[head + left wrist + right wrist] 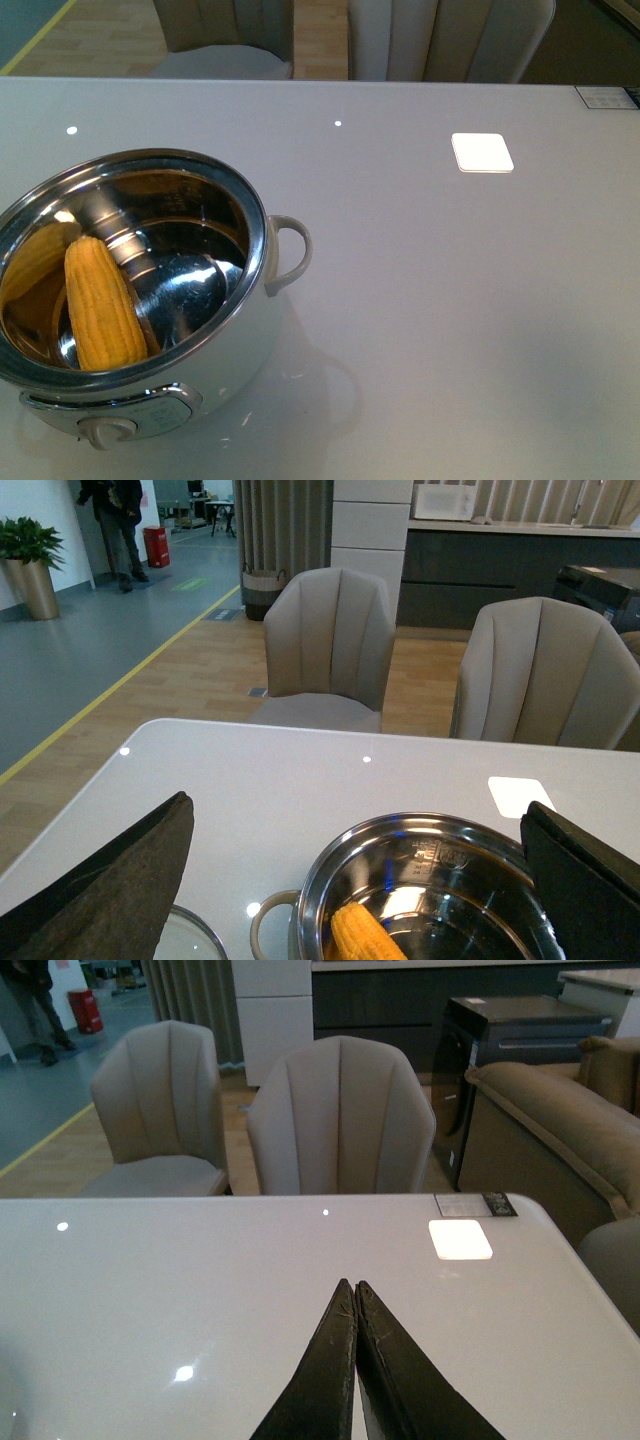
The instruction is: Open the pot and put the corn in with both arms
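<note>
Corn, a yellow husked cob (103,305), lay inside the uncovered white electric pot with steel interior (255,210) at lower left of the front view. Left gripper (360,880) gaped wide, empty; right gripper (356,1305) was closed, empty. Both steps appeared complete.

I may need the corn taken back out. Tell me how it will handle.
The corn looks stiff, so it should lift without bending. Its round, tapered shape may roll. It leans on the pot wall, so it could slide on the shiny steel.
</note>
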You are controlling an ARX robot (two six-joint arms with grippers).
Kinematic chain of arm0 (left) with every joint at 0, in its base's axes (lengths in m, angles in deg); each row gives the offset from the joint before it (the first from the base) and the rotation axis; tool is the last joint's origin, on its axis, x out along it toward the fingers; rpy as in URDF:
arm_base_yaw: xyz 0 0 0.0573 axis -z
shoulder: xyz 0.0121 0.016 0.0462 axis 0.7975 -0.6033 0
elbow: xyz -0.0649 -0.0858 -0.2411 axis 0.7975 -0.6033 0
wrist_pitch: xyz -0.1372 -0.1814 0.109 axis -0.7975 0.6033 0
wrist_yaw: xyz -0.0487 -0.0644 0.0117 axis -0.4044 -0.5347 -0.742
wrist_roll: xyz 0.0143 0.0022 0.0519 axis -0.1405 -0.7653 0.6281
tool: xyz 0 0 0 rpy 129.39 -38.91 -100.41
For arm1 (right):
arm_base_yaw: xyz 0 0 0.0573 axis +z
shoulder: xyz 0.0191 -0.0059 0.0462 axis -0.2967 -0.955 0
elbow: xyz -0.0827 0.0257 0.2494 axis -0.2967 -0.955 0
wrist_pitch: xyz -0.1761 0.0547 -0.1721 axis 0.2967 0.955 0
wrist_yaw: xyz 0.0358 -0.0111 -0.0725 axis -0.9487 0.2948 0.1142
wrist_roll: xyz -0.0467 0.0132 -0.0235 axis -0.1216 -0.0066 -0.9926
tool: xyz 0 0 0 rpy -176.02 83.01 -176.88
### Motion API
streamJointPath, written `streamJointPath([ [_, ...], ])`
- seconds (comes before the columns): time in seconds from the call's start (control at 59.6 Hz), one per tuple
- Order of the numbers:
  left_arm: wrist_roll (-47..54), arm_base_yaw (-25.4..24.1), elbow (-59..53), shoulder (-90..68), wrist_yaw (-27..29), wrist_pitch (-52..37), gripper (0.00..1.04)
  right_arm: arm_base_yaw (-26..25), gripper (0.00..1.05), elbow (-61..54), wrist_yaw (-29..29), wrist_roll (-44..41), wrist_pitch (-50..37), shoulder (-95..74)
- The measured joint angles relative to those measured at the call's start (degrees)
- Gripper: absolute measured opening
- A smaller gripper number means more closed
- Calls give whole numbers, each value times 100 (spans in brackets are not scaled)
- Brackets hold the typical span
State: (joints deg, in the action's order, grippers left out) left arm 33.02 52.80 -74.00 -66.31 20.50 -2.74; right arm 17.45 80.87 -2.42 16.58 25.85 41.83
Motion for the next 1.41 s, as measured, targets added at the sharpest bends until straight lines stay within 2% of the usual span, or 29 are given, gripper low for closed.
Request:
streamJointPath([
  [0.754,0,-2,0,0,-2,0,98,0,2,0,9,2,1849,1919],
  [0.855,0,0,0,0,2,0,98,0,2,0,7,0,2743,2656],
  [1.09,0,0,0,0,0,0,98,0,2,0,4,0,2824,2865],
  [1.14,-2,0,0,0,0,0,98,0,9,0,2,-4,2824,2865],
  [1.257,-2,0,0,0,-2,0,98,0,39,0,4,-7,2824,2868],
  [1.375,0,-2,0,0,-2,0,98,0,58,0,4,-7,2824,2868],
  [1.408,0,0,0,0,0,0,98,0,67,0,4,-4,2824,2868],
])
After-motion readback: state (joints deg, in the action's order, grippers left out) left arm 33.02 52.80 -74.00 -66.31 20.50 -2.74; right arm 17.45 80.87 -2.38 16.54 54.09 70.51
